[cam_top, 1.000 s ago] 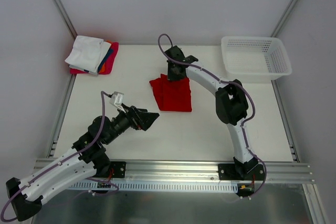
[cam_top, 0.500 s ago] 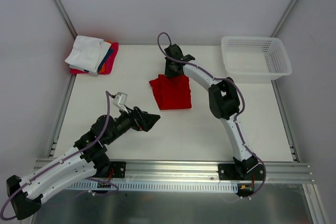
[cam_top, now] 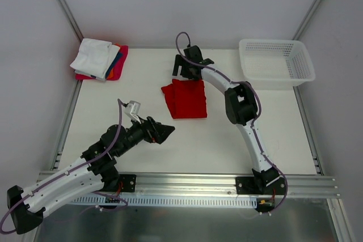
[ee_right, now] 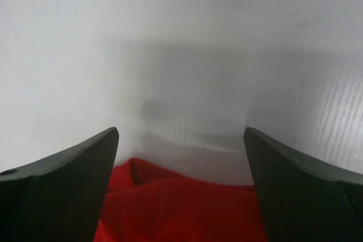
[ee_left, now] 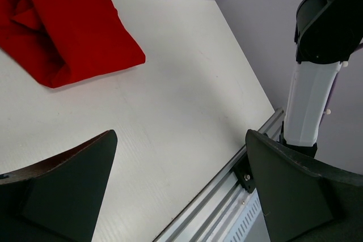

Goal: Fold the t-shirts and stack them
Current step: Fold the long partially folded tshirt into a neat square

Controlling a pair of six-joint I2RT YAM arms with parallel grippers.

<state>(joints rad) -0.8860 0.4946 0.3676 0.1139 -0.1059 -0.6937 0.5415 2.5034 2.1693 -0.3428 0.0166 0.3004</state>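
Note:
A bright red t-shirt (cam_top: 185, 98) lies folded on the white table, a little back of the middle. My right gripper (cam_top: 184, 72) hangs just over its far edge, jaws open and empty; in the right wrist view the red cloth (ee_right: 181, 211) shows low between the fingers. My left gripper (cam_top: 167, 131) stands open over bare table to the front left of the shirt, which shows at the top left (ee_left: 62, 21) of the left wrist view. A stack of folded t-shirts (cam_top: 100, 59), white on top with blue, orange and pink-red below, sits at the back left corner.
A white mesh basket (cam_top: 276, 62) stands at the back right corner. The metal rail (cam_top: 187, 182) with both arm bases runs along the near edge. Grey walls close in the table on three sides.
My right gripper has let go of the red t-shirt's far edge and opened, shifting slightly back. The shirt now lies flat. My left arm drew slightly toward the front.

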